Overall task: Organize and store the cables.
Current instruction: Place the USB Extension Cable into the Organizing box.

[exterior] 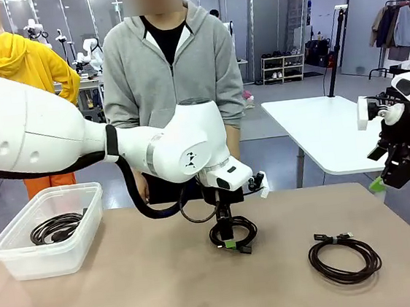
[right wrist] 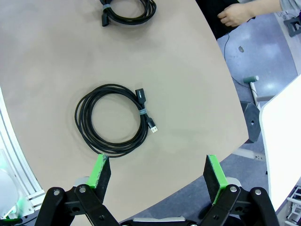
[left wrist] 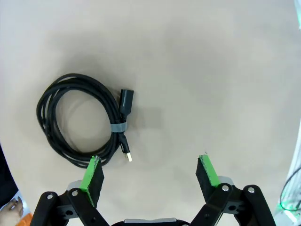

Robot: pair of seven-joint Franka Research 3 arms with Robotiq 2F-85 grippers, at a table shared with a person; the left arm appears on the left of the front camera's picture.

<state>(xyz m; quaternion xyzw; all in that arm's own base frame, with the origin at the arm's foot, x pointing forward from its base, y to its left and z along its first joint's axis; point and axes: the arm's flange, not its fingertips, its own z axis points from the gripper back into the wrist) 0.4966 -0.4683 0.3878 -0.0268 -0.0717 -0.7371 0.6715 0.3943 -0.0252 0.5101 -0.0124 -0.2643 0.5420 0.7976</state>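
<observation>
Front view: the left gripper hangs low over the middle cable, a tied black coil lying toward the far edge of the tan table, in front of the person in the grey hoodie. From the left wrist, the jaws stand wide apart with nothing between them. One green pad sits at the rim of that coil, though I can't tell whether it touches.

The right gripper is raised off the table's right edge, spread wide too and gripping nothing. The second cable lies below it on the right half of the table.

A third cable is coiled inside the clear bin at the left edge.
</observation>
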